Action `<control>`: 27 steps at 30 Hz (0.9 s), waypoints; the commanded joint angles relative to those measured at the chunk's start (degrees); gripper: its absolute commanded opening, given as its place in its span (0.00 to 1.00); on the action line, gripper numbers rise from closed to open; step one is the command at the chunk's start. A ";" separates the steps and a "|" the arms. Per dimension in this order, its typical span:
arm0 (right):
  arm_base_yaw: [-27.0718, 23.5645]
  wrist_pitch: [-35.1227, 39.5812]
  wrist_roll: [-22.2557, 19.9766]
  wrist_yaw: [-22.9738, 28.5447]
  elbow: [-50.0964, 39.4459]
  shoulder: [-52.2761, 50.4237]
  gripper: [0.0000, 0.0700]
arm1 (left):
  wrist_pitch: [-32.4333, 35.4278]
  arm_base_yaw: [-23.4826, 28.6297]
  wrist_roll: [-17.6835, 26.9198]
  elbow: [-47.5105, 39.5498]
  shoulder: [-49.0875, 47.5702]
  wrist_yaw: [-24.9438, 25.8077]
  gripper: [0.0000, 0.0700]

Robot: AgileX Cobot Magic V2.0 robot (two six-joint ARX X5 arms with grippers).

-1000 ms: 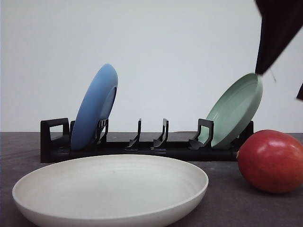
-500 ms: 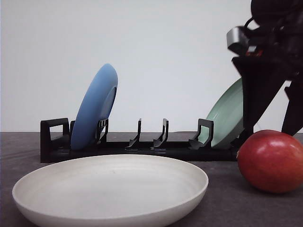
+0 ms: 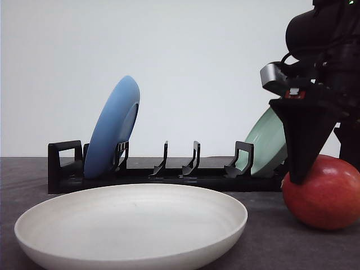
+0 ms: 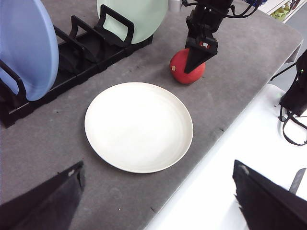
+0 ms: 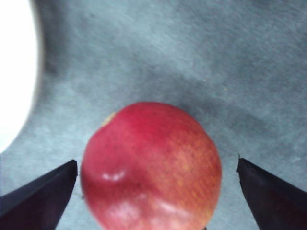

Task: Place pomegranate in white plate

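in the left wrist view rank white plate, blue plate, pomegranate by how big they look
1. white plate, clearly largest.
2. blue plate, cut off by the frame edge, so its full size is unsure.
3. pomegranate, smallest, partly hidden by the right pincer.

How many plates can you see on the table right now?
3. The white plate lies flat in front of the black rack. The blue plate stands at one end of the rack, the pale green plate at the other. No others visible.
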 commanded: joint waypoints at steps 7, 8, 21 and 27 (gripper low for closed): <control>1.10 0.19 -0.71 1.05 0.87 3.72 0.92 | 0.73 -0.83 0.56 0.76 0.20 -0.11 0.85; 1.10 0.20 -0.67 1.04 0.87 3.79 0.88 | 0.74 -0.83 0.57 0.76 0.20 -0.11 0.85; 1.95 -4.12 2.10 -0.68 5.82 3.80 0.54 | 3.16 -0.83 0.70 0.76 0.20 -0.11 0.85; 7.02 -9.68 9.31 -2.81 14.88 3.80 0.56 | 4.26 -0.83 0.79 0.76 0.20 -0.11 0.85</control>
